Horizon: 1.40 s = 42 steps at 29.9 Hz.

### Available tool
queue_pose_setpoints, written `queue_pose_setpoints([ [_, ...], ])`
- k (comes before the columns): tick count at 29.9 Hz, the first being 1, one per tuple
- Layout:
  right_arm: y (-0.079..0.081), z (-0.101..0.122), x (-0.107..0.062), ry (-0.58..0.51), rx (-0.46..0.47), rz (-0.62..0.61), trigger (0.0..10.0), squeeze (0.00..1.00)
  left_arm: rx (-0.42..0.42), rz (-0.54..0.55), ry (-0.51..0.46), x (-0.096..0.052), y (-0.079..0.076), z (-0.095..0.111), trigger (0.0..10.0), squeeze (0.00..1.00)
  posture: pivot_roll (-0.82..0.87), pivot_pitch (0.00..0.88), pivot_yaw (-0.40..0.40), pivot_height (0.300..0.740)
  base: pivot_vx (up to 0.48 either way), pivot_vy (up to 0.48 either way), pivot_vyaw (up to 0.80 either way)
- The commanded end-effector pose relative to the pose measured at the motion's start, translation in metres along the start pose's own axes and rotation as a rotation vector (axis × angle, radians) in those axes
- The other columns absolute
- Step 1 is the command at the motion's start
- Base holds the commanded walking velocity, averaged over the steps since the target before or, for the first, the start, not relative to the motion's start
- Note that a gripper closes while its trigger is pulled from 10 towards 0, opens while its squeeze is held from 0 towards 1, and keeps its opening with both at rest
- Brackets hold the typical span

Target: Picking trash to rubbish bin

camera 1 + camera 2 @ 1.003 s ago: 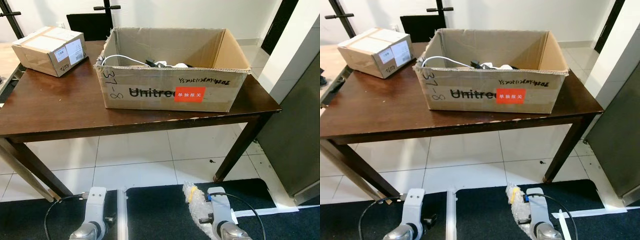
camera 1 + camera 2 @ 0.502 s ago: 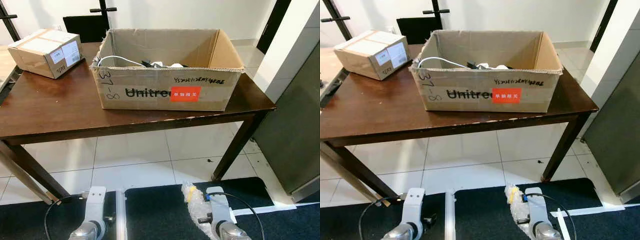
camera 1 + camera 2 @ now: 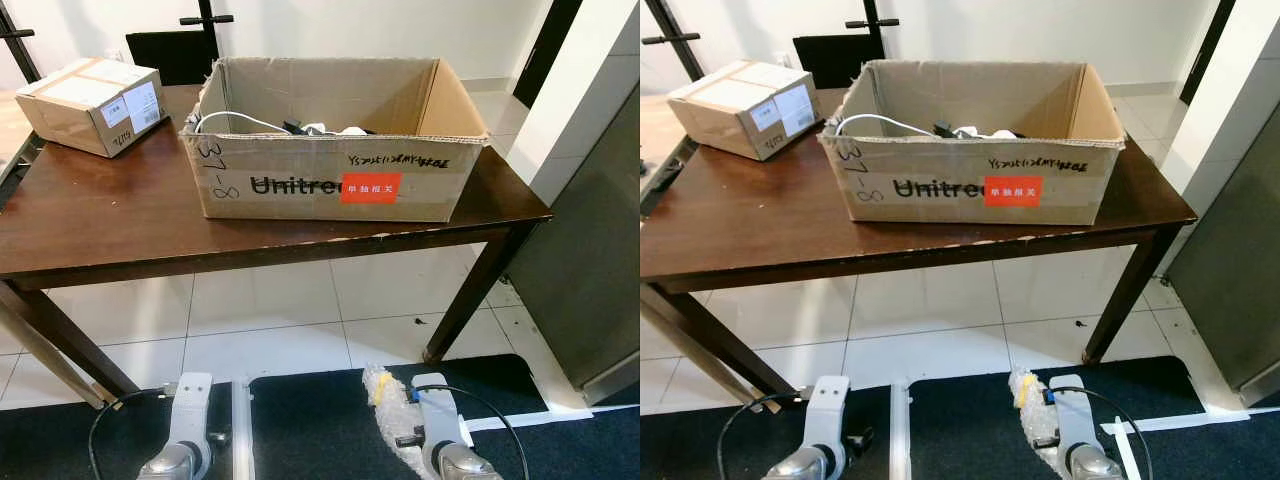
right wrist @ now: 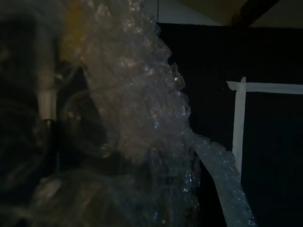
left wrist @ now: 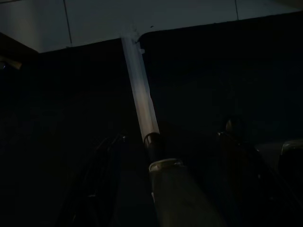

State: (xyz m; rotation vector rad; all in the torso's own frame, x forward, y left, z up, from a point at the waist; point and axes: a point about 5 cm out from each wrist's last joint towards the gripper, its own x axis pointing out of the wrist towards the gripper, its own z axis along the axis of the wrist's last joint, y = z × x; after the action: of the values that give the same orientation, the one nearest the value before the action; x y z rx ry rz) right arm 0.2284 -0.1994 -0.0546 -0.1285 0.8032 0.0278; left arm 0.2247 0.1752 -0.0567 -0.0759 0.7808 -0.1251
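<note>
Table (image 3: pixel 120 215): dark brown wood, standing on white tile. On it, 1 large open carton (image 3: pixel 330 180), printed "Unitre…" with a red label and handwritten "37-8", holding a white cable (image 3: pixel 235 118) and small dark and white items. 1 small sealed box (image 3: pixel 92 102) sits at the table's far left corner, well apart from the carton. Floor in front: black mat (image 3: pixel 320 420) with white tape lines (image 3: pixel 1180 425). Right arm (image 3: pixel 440 430) hangs low over the mat with a wad of clear bubble wrap (image 3: pixel 392 410) against its left side; the wrap (image 4: pixel 142 118) fills the right wrist view close up, so the right gripper appears clamped on it. Left arm (image 3: pixel 185 430) hangs idle; left wrist view is very dark, finger state cannot be told.
</note>
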Motion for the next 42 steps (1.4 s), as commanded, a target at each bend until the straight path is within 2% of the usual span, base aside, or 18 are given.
queue_pose_setpoints([
  [1,0.0023,-0.0065,-0.0009,0.022,0.013,0.007,10.0,0.00,-0.002,-0.001,0.023,-0.0015,-0.0005,-0.0072,10.0,0.00,-0.07,0.122,0.032,0.740,0.000,0.000,0.00],
  [21,0.0027,-0.0066,-0.0008,0.025,0.017,0.009,10.0,0.00,0.007,-0.004,0.021,-0.0008,-0.0011,-0.0051,10.0,0.00,-0.07,0.131,0.034,0.740,-0.325,0.000,0.00],
  [31,0.0031,-0.0054,-0.0006,0.022,0.019,0.012,10.0,0.00,-0.007,0.000,0.042,-0.0001,-0.0001,-0.0043,10.0,0.00,-0.07,0.132,0.032,0.740,0.000,0.000,0.00],
  [42,0.0031,-0.0044,-0.0004,0.019,0.021,0.014,10.0,0.00,-0.025,0.005,0.036,0.0003,0.0016,-0.0010,10.0,0.00,-0.07,0.134,0.032,0.740,0.462,0.000,0.00],
])
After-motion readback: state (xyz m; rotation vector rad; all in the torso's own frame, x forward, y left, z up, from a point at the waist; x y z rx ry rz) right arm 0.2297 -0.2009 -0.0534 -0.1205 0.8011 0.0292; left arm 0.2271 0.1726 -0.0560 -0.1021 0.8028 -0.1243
